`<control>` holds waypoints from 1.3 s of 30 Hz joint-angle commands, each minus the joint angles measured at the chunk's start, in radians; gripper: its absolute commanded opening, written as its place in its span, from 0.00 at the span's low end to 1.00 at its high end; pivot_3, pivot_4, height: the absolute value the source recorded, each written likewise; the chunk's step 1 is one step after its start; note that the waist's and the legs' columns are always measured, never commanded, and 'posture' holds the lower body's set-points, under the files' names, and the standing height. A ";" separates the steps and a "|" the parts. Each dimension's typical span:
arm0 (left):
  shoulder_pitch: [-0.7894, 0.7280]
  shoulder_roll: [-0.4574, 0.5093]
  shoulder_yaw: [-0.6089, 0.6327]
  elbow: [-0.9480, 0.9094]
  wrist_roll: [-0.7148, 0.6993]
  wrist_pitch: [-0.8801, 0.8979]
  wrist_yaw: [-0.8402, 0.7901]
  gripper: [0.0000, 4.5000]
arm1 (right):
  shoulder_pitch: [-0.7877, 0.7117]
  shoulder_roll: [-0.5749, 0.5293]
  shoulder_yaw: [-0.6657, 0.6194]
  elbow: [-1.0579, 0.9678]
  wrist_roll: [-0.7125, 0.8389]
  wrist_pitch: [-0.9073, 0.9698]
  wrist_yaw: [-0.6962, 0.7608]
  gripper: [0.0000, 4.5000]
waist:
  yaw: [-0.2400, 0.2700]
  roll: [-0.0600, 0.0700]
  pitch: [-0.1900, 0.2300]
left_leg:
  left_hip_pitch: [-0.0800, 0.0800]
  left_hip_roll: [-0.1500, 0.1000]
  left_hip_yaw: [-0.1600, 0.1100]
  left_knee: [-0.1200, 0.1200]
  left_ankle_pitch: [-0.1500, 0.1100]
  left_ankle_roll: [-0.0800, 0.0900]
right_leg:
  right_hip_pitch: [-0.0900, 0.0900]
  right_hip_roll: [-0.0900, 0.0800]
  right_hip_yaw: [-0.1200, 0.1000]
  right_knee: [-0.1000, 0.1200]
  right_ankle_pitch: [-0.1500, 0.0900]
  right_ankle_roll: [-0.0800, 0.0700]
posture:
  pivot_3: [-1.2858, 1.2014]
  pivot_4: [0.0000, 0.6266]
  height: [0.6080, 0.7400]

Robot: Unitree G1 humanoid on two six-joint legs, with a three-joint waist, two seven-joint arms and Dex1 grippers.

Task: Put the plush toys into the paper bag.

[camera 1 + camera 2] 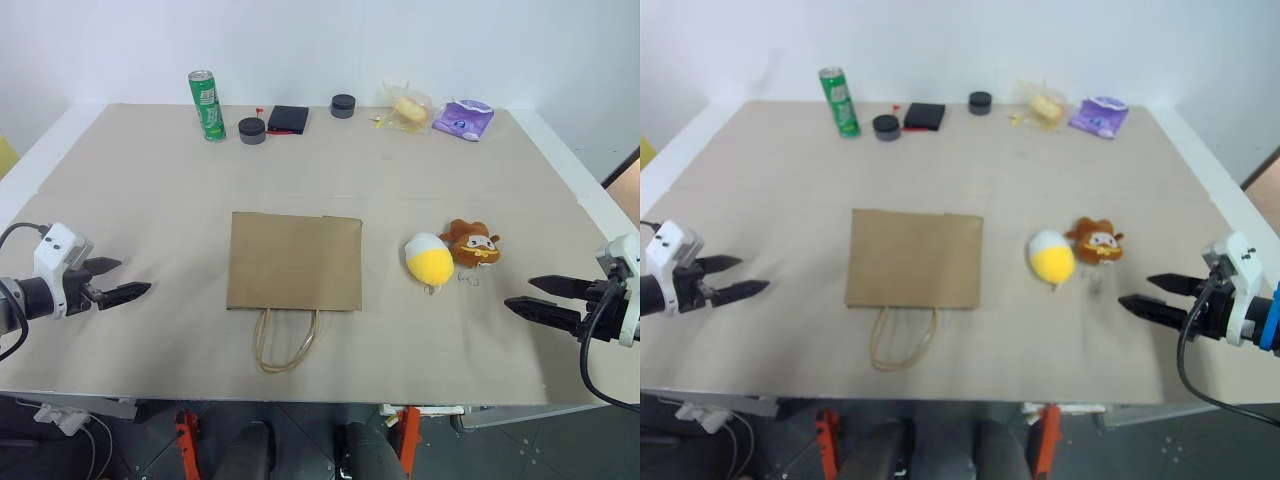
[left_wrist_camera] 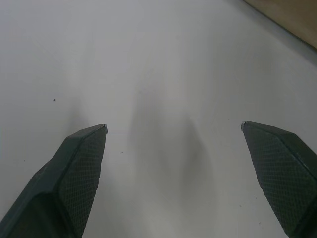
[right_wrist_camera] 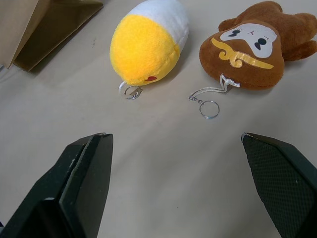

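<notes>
While both claws hung wide and empty at the table's near corners, the left gripper [image 1: 128, 280] and right gripper [image 1: 532, 295] flanked the paper bag [image 1: 295, 261], which lay flat at centre. Just beyond the right claw lay the yellow-and-white egg toy [image 3: 148, 40] touching the brown monkey toy [image 3: 252, 45]. Both looked soft and light, best pinched across the plump middle.

Matt kraft-paper bag [image 1: 294, 261] on a smooth matt bench [image 1: 140, 200]; fuzzy cloth toys [image 3: 198, 42] with metal key rings; black pincer pads [image 3: 86, 178] finely textured.
</notes>
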 commanded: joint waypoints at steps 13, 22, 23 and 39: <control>-0.059 0.017 0.018 0.028 -0.006 0.057 -0.011 1.00 | 0.017 -0.008 -0.074 0.021 0.004 -0.011 0.037 1.00 | 0.000 0.000 0.000 | 0.000 0.003 0.001 0.004 0.000 0.000 | 0.000 0.004 0.002 0.001 0.003 -0.001 | 0.52 0.24 1.00; -0.087 0.004 0.007 0.030 -0.003 0.063 -0.003 1.00 | 0.044 -0.003 -0.099 0.017 0.009 -0.014 0.046 1.00 | 0.000 0.000 0.000 | 0.000 0.005 0.002 0.005 0.000 0.000 | 0.000 0.006 0.003 0.001 0.004 -0.002 | 0.52 0.24 1.00; -0.090 0.004 0.005 0.033 -0.002 0.063 -0.003 1.00 | 0.046 -0.002 -0.101 0.016 0.010 -0.013 0.045 1.00 | 0.000 0.000 0.000 | 0.000 0.005 0.002 0.005 0.000 0.000 | 0.000 0.006 0.003 0.001 0.004 -0.002 | 0.52 0.24 1.00; -0.247 -0.147 -0.088 0.070 0.116 -0.452 -0.001 1.00 | -0.047 0.027 -0.096 -0.307 0.257 0.051 0.130 1.00 | 0.002 0.000 0.000 | 0.000 0.007 0.008 0.011 0.000 0.000 | 0.000 0.007 0.007 0.002 0.009 -0.001 | 0.52 0.24 1.00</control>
